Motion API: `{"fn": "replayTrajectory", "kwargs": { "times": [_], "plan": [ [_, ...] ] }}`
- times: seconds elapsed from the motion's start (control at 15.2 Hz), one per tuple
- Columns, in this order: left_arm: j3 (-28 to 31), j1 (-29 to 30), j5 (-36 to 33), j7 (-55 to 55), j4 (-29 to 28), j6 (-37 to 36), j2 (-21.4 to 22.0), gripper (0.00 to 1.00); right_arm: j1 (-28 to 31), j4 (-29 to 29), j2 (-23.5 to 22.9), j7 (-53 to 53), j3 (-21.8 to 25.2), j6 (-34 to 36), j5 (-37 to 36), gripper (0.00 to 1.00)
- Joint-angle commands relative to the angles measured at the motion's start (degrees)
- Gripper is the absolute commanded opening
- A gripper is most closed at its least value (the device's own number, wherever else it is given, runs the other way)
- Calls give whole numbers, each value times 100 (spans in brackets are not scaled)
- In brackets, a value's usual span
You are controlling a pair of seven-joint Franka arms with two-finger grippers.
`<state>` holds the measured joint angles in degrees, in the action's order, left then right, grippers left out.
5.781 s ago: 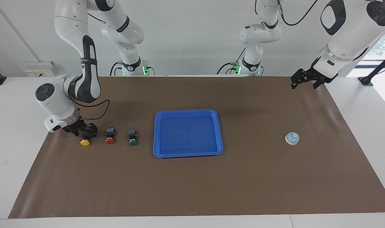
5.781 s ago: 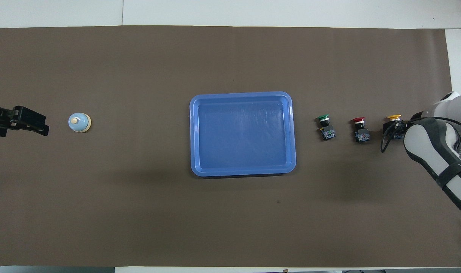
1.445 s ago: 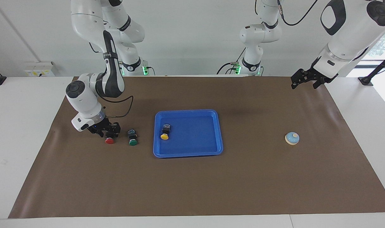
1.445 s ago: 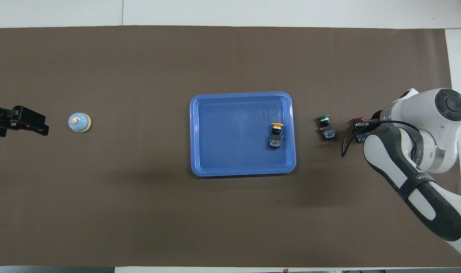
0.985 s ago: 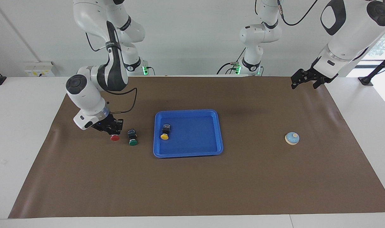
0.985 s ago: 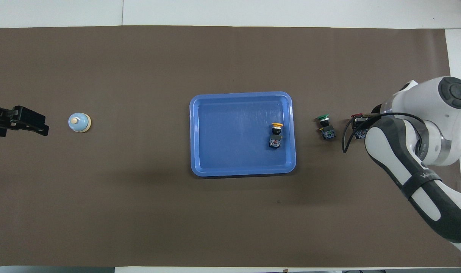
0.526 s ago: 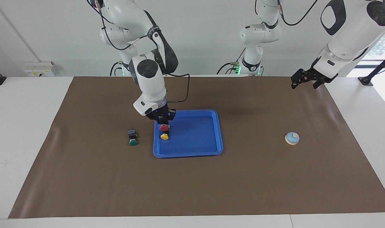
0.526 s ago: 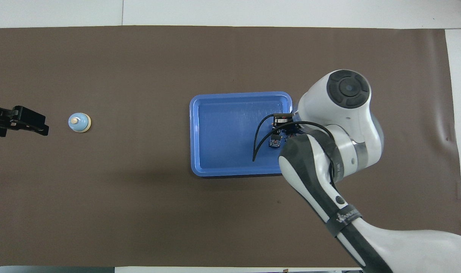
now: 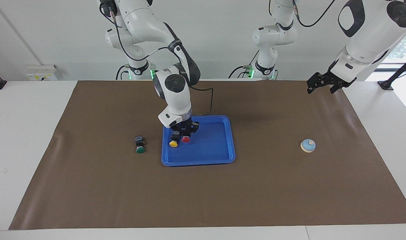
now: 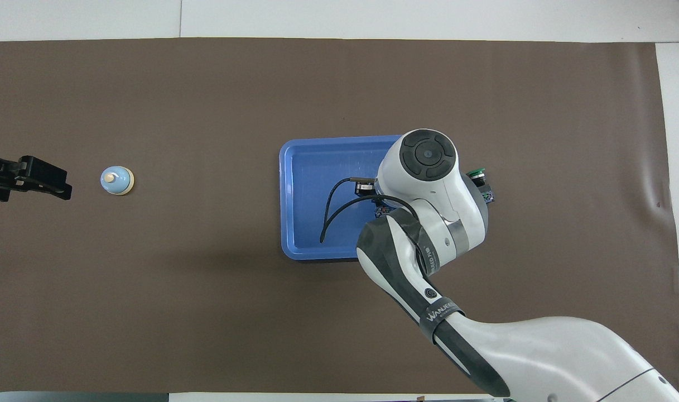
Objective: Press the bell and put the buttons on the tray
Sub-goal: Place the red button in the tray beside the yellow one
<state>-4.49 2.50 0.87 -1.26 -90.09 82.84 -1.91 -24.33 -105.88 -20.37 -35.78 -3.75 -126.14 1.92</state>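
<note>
Over the blue tray [image 9: 223,158]: right tool [image 9: 186,132], clamped on the red button [image 9: 186,139].
Yellow button [image 9: 173,142] lies in the tray just beside the red one; green button [image 9: 140,149] sits on the brown surface [image 9: 89,186] beside the tray, toward the right arm's end. Bell [image 9: 308,145] stands well apart, toward the left arm's end. Left tool [image 9: 320,83] waits, fingers spread, holding nothing.

A white wall [image 9: 206,40] rises past the brown-covered table [image 9: 273,193].
</note>
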Motion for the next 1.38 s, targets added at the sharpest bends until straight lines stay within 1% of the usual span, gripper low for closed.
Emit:
{"fn": "replayTrajectory", "kwargs": {
  "times": [0.0, 0.13, 0.26, 0.33, 0.53, 0.66, 0.72, 0.85, 0.99, 1.12, 1.31],
  "plan": [
    [18, -22, -69, 56, 62, -75, 24, 100, -28, -21, 42, -104, 5, -43, 72, 100],
    [18, -22, -69, 65, 62, -75, 24, 100, 7, 58, 50, -96, 14, 141, 72, 100],
    [18, -22, -69, 56, 62, -75, 24, 100, 182, 190, 147, 9, 58, 492, 72, 100],
    [18, -22, -69, 56, 62, -67, 24, 100, 348, 190, 252, 166, 58, 624, 63, 100],
    [18, -22, -69, 56, 62, -75, 24, 100, 1007, 111, 525, 1079, 76, 985, 63, 100],
    [18, -22, -69, 56, 62, -75, 24, 100, 1385, -142, 621, 1607, 76, 951, 28, 100],
    [18, -13, -69, 56, 62, -75, 24, 100, 1552, -396, 683, 2044, 76, 794, 10, 100],
    [18, -22, -69, 56, 62, -75, 24, 100, 1851, -924, 823, 2600, 76, 189, 1, 100],
    [18, -13, -69, 56, 62, -75, 24, 100, 1923, -1259, 850, 2795, 84, -234, 1, 100],
    [18, -13, -69, 56, 62, -67, 24, 100, 1941, -1453, 859, 2857, 84, -437, -7, 100],
    [18, -22, -69, 56, 62, -75, 24, 100, 1958, -1804, 859, 3033, 76, -946, -7, 100]
  ]
}}
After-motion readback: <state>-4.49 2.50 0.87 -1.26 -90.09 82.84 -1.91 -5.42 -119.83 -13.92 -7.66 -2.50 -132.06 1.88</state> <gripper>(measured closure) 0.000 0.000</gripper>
